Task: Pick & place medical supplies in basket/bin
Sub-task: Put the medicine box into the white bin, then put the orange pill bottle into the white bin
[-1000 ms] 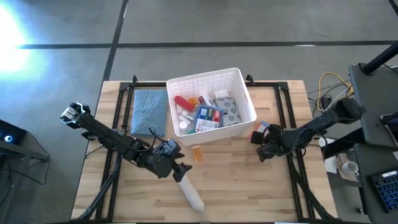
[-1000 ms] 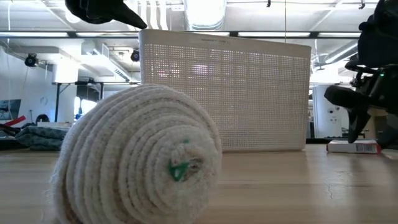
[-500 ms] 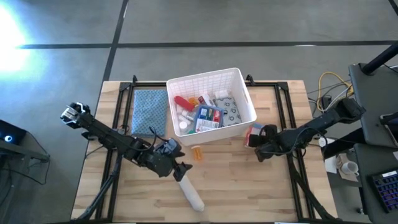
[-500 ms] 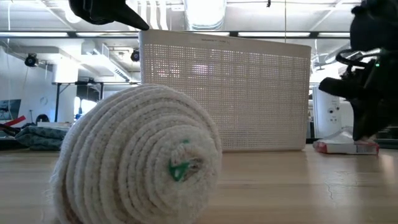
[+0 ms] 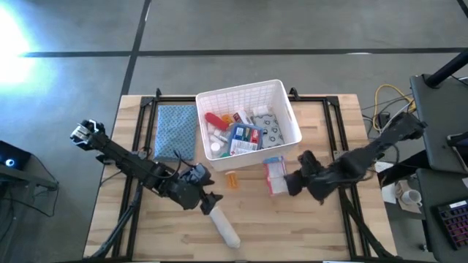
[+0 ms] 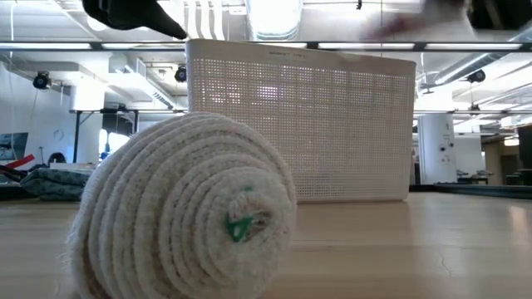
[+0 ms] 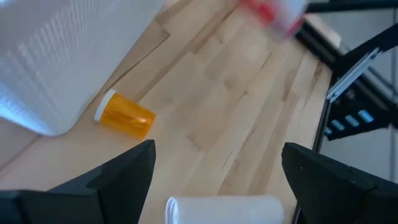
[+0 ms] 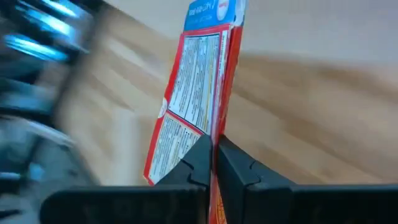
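We are gripping the red-white box (image 8: 198, 93) edge-on in our right hand (image 5: 292, 181); such thin purchase risks slipping short of the basket (image 5: 289, 117)

No text can be read with certainty. The red-white-blue box (image 8: 196, 93), pinched between the right end effector's (image 8: 213, 163) fingers, bears dense lines of small print on its white panel and white lettering on its blue end, all too blurred to make out.
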Motion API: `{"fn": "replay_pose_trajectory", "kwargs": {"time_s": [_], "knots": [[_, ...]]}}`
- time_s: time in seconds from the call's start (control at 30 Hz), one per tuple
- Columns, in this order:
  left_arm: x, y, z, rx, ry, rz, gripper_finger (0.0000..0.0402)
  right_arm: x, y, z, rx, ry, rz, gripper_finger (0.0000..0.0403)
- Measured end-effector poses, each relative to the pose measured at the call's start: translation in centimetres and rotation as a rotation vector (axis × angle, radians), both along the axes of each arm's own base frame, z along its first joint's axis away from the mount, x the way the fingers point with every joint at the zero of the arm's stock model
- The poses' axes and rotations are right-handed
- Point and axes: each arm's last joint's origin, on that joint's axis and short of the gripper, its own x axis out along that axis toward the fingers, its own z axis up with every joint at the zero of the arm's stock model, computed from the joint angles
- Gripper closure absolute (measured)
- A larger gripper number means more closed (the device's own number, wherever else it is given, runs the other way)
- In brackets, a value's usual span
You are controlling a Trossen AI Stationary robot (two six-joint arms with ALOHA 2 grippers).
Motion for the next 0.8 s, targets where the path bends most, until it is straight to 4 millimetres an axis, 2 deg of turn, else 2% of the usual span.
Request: {"fn": "replay_pose_trajectory", "kwargs": {"time_s": [0.07,0.13,0.23,0.33,0.43,0.57,0.67,0.8], "knots": [[-0.2,-0.2,-0.1,0.008,0.015,-0.009,0.0075,0.2,0.1,3.2,-0.072,-0.110,-0.017,0.0395],[-0.4,-0.4,-0.3,0.004,0.017,-0.011,0.0075,0.3,-0.6,5.9,-0.176,-0.180,-0.065,0.0395],[-0.5,-0.4,-0.6,0.001,0.026,-0.008,0.0075,0.7,-3.0,9.4,-0.324,-0.225,-0.168,0.0395],[-0.5,-0.4,-1.0,0.008,0.035,-0.005,0.0075,1.3,-6.0,11.5,-0.433,-0.191,-0.204,0.0392],[-0.1,-0.5,-1.6,0.036,0.038,0.028,0.0075,2.3,-8.7,12.3,-0.473,-0.108,-0.123,0.0367],[0.6,-0.8,-2.8,0.024,0.063,0.080,0.0075,3.0,-10.8,12.2,-0.443,-0.064,-0.099,0.0290],[1.5,-1.2,-4.5,-0.034,0.088,0.180,0.0075,3.0,-11.1,12.0,-0.445,-0.050,-0.113,0.0219],[3.2,-1.6,-7.9,-0.089,0.116,0.366,0.0075,2.9,-10.9,12.1,-0.443,-0.063,-0.140,0.0131]]}}
